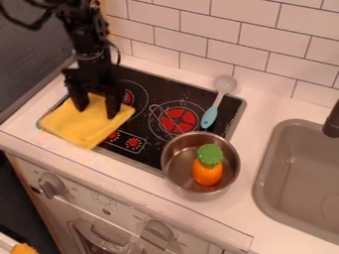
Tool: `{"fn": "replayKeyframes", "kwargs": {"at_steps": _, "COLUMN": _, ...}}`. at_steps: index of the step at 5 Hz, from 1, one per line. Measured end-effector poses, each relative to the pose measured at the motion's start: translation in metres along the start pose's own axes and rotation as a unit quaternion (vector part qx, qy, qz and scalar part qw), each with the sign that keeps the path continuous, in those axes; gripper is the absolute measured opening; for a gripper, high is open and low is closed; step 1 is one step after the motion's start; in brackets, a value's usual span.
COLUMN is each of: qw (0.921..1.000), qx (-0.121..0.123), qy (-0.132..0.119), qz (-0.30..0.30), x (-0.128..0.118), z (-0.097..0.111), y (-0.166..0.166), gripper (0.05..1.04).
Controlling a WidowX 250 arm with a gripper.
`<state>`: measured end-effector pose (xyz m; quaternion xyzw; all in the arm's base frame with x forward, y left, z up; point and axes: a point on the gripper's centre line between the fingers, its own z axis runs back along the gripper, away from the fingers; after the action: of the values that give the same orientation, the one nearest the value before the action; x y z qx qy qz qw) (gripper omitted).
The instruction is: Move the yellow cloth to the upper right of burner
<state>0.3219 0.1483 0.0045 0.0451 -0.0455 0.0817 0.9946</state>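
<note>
Camera view: yellow cloth (89,126) lies flat, roughly four-sided, over the left front corner of the black stove top (144,130). Its near edge reaches to the white table (63,155) at the stove's front rim; part of the stove's control strip is beside it.

Pincer (98,110): pointing down over the rear half of the cloth, the two fingers well apart, one toward the left and one toward the right, yellow fabric visible between them. Tips appear to be at the cloth surface; cannot tell whether they press on it. Black arm (84,37) comes in from the upper left, above the stove.

Outward from the cloth: left burner (128,97), red at the centre, just behind and right of it, partly hidden by the pincer. Right burner (177,120), also red-centred, farther right. Two small red dial marks (134,143) near the cloth's right side.

Spoon (209,118), blue handle toward the camera, grey bowl toward the wall, lies slantwise across the stove's right rear part. Metal pot (173,176) at the stove's front right corner, containing an orange toy vegetable (207,173) with a green top.

Further out: grey sink (268,184) set into the table at right, black faucet (332,121) at its edge. White tiled wall (225,42) behind. Control knobs (53,185) on the front panel below.
</note>
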Motion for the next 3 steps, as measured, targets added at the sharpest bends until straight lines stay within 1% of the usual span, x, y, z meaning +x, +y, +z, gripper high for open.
{"fn": "replayKeyframes", "kwargs": {"at_steps": 1, "qw": 0.9996, "qx": -0.016, "qy": -0.019, "qz": 0.008, "x": 0.037, "z": -0.003, "y": -0.003, "gripper": 1.000}}
{"fn": "replayKeyframes", "kwargs": {"at_steps": 2, "qw": 0.9988, "qx": -0.032, "qy": -0.030, "qz": 0.023, "x": 0.057, "z": -0.005, "y": -0.006, "gripper": 1.000}}
{"fn": "replayKeyframes", "kwargs": {"at_steps": 3, "qw": 0.9984, "qx": -0.036, "qy": -0.034, "qz": 0.027, "x": 0.072, "z": -0.006, "y": -0.008, "gripper": 1.000}}
